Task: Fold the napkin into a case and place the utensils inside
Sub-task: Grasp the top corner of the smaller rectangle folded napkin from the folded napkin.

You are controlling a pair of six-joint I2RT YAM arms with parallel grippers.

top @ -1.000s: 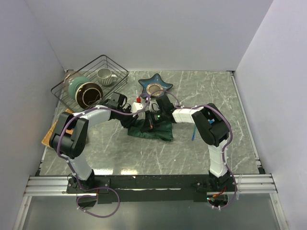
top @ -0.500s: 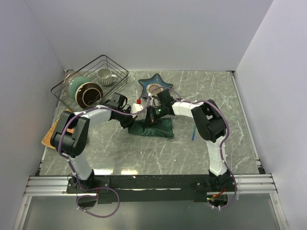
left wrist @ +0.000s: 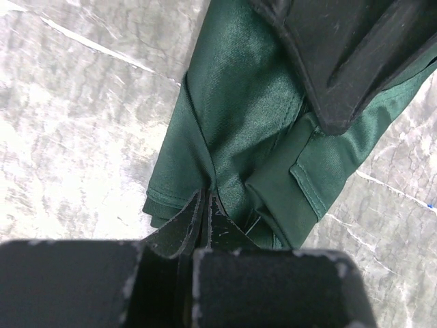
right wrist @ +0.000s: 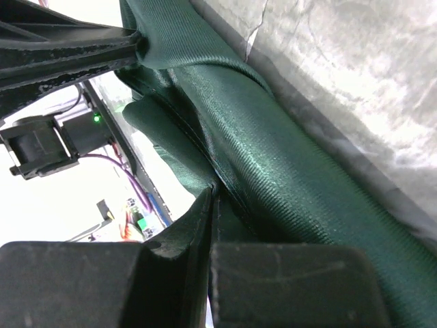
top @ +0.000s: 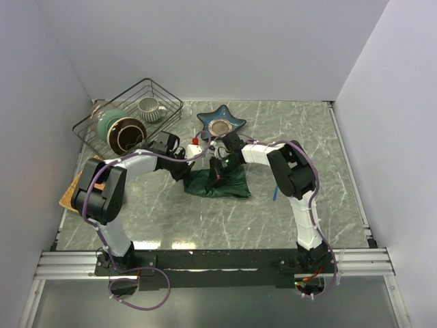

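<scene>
The dark green napkin (top: pixel 222 183) lies bunched and folded in the middle of the table. My left gripper (top: pixel 187 171) is at its left end, shut on a fold of the cloth (left wrist: pixel 239 123); its tips (left wrist: pixel 206 199) pinch the fabric. My right gripper (top: pixel 220 166) is over the napkin's middle, shut on a cloth layer (right wrist: pixel 273 171); its tips (right wrist: pixel 213 193) meet on the fold. The two grippers are close together. A bright blue utensil (top: pixel 274 193) lies right of the napkin, partly behind my right arm. The pink utensil is not seen.
A star-shaped blue dish (top: pixel 221 121) sits just beyond the grippers. A wire basket (top: pixel 147 85) with a mug and bowls stands at the far left. An orange-tan mat (top: pixel 70 193) lies at the left edge under my left arm.
My right gripper has hardly moved, with the cloth pinched. The napkin is about as wide as before. The left gripper has hardly moved.
</scene>
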